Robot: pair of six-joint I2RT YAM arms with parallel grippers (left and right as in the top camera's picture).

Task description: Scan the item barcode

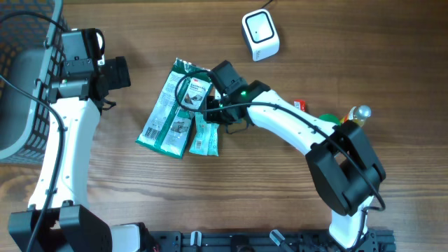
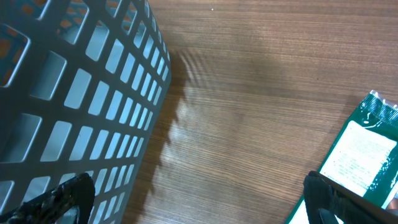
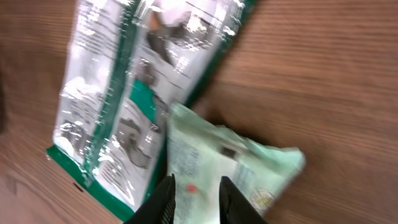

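currently the right gripper [image 3: 194,202] hangs low over the pale green packet [image 3: 230,162], which is up against the larger dark green packet [image 3: 118,106]. its jaws stand slightly apart; whether they pinch any film cannot be told. the left gripper [image 1: 115,73] is spread wide and empty beside the basket [image 1: 17,91]. to do the pickup well: centre the fingers on a free edge of the pale packet only, keep clear of the neighbouring packet, close firmly, lift level. then present the barcode face to the white scanner [image 1: 260,33], well apart at the far edge.
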